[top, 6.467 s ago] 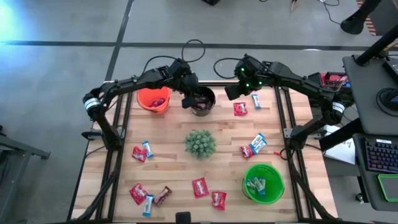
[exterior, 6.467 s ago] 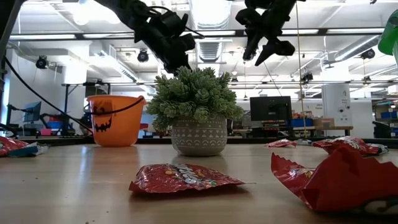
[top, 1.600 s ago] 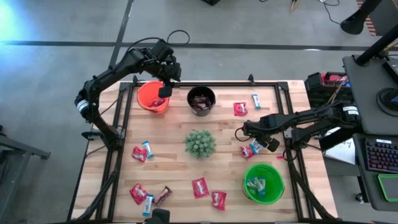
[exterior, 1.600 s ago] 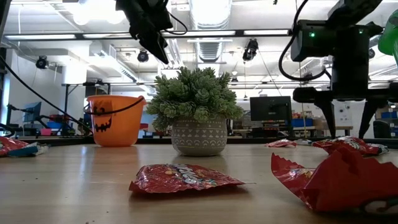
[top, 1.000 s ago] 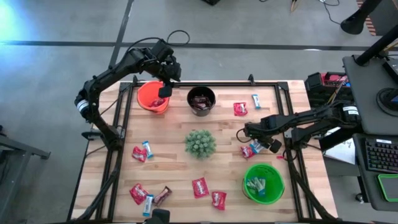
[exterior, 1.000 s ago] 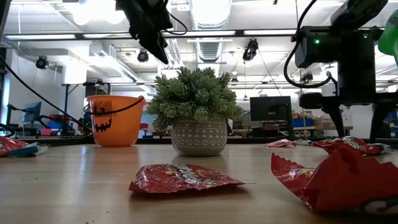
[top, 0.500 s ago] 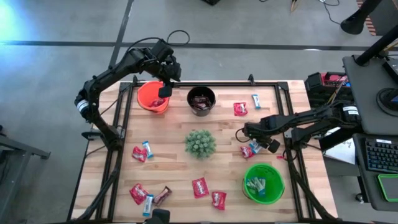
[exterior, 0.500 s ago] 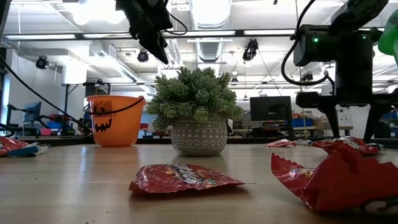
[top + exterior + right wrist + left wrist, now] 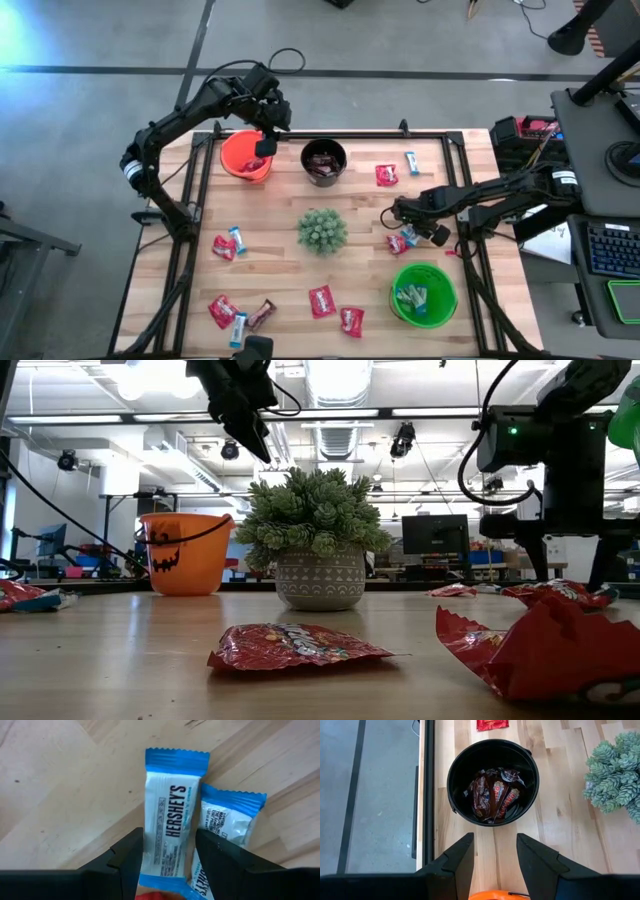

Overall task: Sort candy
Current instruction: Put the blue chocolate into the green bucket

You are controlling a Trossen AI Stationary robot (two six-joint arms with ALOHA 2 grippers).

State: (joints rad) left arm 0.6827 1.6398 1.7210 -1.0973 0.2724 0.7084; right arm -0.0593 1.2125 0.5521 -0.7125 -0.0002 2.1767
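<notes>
R wrist view only: right gripper point(image 9: 165, 852), jaws apart, straddles a crinkly blue-white candy bar point(image 9: 170, 817) flat on the wood table point(image 9: 60, 780), a second bar point(image 9: 227, 827) touching it. L wrist view: left gripper point(image 9: 495, 857), jaws apart and empty, hangs above the orange bucket point(image 9: 245, 155), beside the round black bucket point(image 9: 492, 750) of glossy brown candy point(image 9: 492, 795).

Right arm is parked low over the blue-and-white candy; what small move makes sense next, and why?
Probably close the right gripper. Its open fingers already straddle the upper blue-and-white candy, which lies flat on the table partly over a second one. The left gripper hovers open near the black bucket, empty.
</notes>
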